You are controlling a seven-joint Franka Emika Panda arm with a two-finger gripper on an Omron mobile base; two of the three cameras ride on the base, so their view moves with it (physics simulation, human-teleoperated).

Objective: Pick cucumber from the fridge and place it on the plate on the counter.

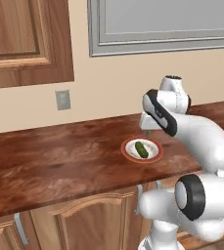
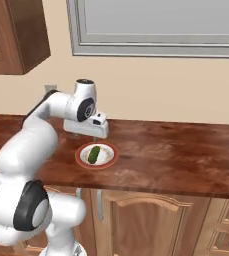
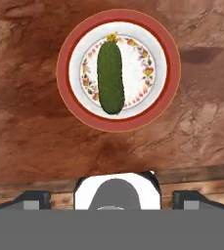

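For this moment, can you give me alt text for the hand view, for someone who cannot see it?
A dark green cucumber with a yellowish tip lies on a round white plate with a reddish-orange rim, seen from directly above. The plate sits on a glossy reddish-brown wooden counter. The end effector is open above them, its dark fingertips spread wide at the bottom.

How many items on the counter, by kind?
cucumber: 1
plate: 1
Total: 2, the cucumber lying on the plate, both on the counter.
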